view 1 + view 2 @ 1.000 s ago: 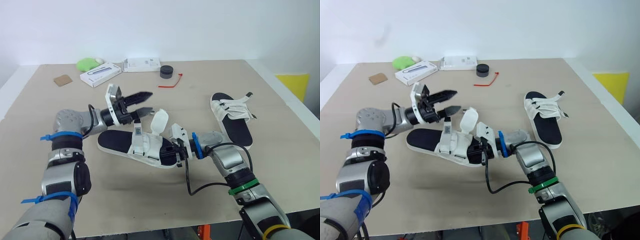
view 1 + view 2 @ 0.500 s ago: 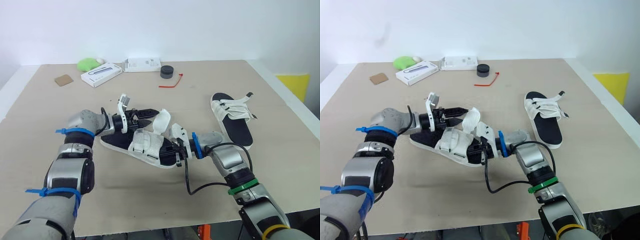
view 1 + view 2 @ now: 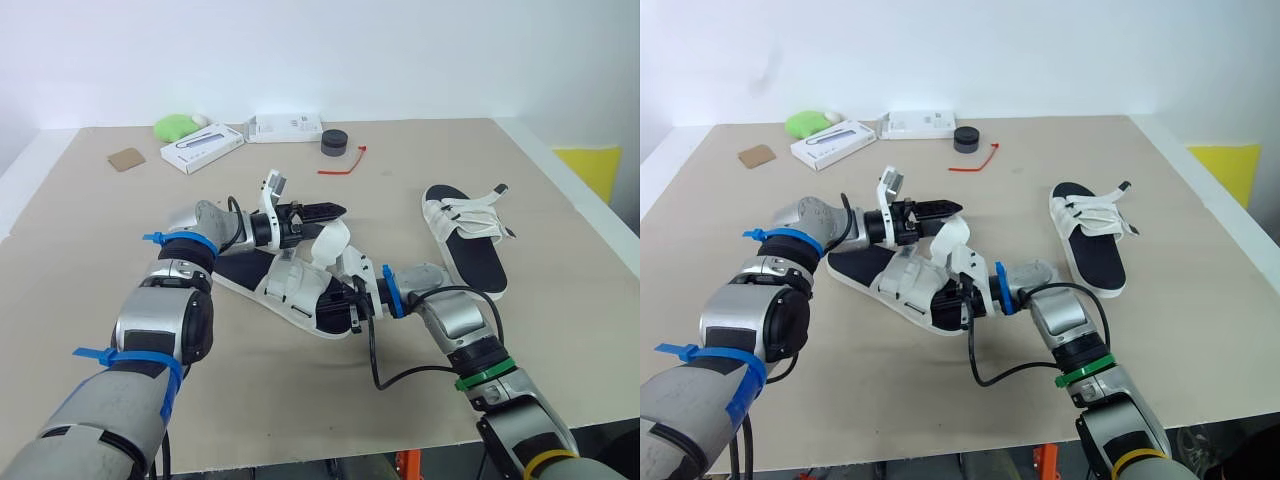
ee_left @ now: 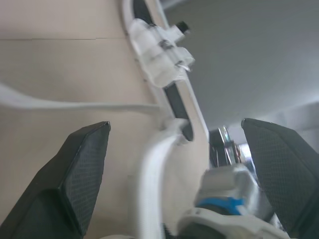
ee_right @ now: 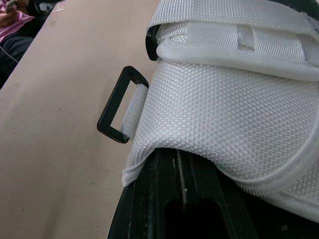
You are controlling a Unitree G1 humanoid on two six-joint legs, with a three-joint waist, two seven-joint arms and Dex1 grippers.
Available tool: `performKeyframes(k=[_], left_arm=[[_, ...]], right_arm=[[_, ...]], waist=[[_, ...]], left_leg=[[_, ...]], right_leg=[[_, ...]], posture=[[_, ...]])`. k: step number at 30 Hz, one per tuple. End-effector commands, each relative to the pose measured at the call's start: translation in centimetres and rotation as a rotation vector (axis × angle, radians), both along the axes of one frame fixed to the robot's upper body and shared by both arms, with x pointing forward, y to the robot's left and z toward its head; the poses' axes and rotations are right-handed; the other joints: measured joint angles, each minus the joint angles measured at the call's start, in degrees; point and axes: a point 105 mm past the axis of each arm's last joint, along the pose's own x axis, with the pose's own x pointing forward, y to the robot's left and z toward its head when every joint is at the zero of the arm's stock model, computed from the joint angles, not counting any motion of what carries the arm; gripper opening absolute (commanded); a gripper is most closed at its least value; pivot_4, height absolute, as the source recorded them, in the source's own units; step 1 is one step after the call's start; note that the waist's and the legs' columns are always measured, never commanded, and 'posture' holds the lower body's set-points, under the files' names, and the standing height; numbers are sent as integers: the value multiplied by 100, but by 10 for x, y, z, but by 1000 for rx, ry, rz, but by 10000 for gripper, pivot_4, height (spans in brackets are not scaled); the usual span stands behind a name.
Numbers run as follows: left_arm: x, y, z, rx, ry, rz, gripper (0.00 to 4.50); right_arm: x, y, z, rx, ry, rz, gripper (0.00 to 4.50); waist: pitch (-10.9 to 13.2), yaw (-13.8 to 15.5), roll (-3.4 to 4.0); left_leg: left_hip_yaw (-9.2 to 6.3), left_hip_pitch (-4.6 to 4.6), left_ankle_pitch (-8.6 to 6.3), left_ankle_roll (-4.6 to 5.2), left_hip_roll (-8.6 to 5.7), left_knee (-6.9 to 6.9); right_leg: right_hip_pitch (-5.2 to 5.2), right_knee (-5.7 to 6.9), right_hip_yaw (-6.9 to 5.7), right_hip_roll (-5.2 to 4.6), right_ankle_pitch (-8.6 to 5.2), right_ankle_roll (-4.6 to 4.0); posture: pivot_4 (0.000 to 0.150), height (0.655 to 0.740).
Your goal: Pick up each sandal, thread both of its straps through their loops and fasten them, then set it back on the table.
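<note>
A sandal (image 3: 288, 285) with a black sole and white straps lies on the table (image 3: 300, 400) in front of me. My right gripper (image 3: 352, 299) is shut on its near side by the front strap, where a black loop (image 5: 122, 111) sticks out of the white webbing. One loose white strap (image 3: 330, 240) curls upward. My left gripper (image 3: 335, 213) hovers open just above it, and the strap (image 4: 149, 174) rises between its spread fingers (image 4: 84, 164). The second sandal (image 3: 462, 235) lies to the right, one strap end sticking out.
At the table's back stand two white boxes (image 3: 202, 148) (image 3: 285, 127), a green object (image 3: 177, 127), a black round thing (image 3: 334, 143), a red tie (image 3: 342, 165) and a brown card (image 3: 126, 160). A yellow thing (image 3: 585, 165) lies beyond the right edge.
My left gripper has swung right across the sandal and now sits over the loose strap. The sandal has turned and slid a little right. My right gripper keeps its hold.
</note>
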Motion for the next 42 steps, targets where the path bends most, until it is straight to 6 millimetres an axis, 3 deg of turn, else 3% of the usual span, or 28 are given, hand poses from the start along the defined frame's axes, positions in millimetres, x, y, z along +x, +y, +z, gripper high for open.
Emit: performKeyframes(k=[1, 12, 19, 29, 32, 38, 40, 42], left_arm=[[0, 4, 14, 20, -60, -28, 43788], [5, -21, 11, 47, -96, -18, 43788], [14, -41, 30, -7, -156, 44, 43788], [26, -29, 37, -27, -177, 142, 43788], [26, -26, 35, -19, -181, 133, 36793], [25, -21, 33, -10, -186, 122, 7860], [25, -18, 35, -9, -192, 121, 379], [25, -17, 38, -10, -209, 118, 379]], right_arm=[[-4, -3, -29, -74, 87, -30, 0], [-3, 2, -28, -62, 87, -28, 0], [-3, 3, -28, -59, 87, -29, 0], [-2, 1, -27, -59, 85, -35, 0], [-2, 1, -27, -59, 85, -34, 0], [-1, 4, -26, -54, 84, -27, 0], [-1, 5, -26, -52, 85, -26, 0], [-2, 5, -26, -52, 85, -25, 0]], waist=[[1, -1, 2], [3, -15, 0], [4, -29, -1], [6, -35, 0], [7, -35, 1], [8, -40, 2], [8, -53, 2], [8, -62, 3]], left_leg=[[0, 0, 0, 0, 0, 0], [0, 1, 0, 0, 0, 1], [0, 1, 0, 0, 0, 1], [0, 2, 0, 0, 0, 1], [-1, 2, 0, 0, 0, 1], [-1, 2, 0, 0, 0, 1], [-1, 2, 0, 0, 0, 1], [-1, 2, 0, 0, 0, 1]], right_leg=[[0, 0, 0, 0, 0, 0], [0, 0, 0, 0, 0, 0], [0, 0, 1, 1, 0, 0], [0, 0, 1, 2, 0, 0], [0, 0, 1, 2, 0, 0], [0, 0, 1, 2, 1, 1], [0, 1, 1, 2, 1, 1], [1, 1, 1, 2, 1, 1]], posture=[[1500, 7400], [1500, 7400], [1500, 7400], [1500, 7400], [1500, 7400], [1500, 7400], [1500, 7400], [1500, 7400]])
